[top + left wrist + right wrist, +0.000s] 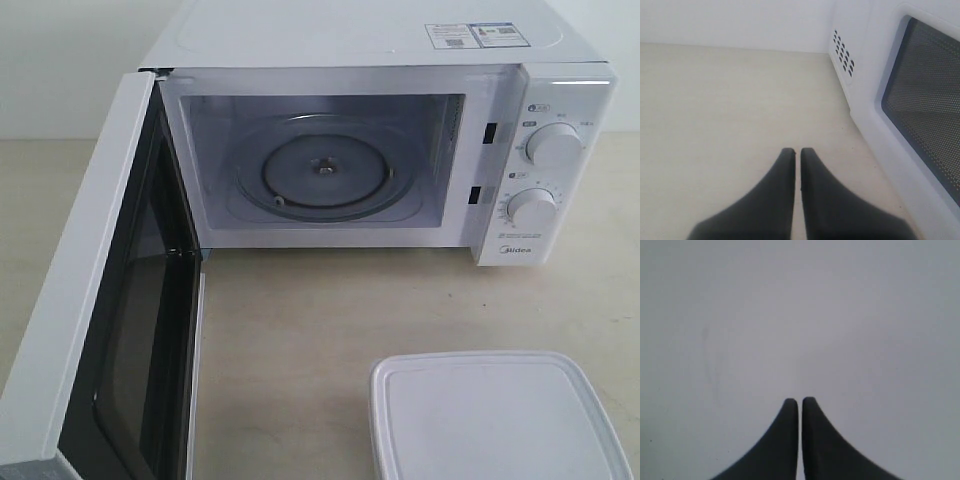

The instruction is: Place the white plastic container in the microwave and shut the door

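0 steps done. door (90, 300) wide open, turntable (325, 165) bare. container (495, 415) on table (300, 330) in front of microwave (545, 170), untouched. L gripper (797, 152) & R gripper (800, 401) both pinched closed, empty. Left for you: grab, load, swing door closed.

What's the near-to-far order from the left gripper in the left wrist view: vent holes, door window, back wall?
From the left gripper:
1. door window, close alongside.
2. vent holes, past the window's far end.
3. back wall, behind both, farthest.
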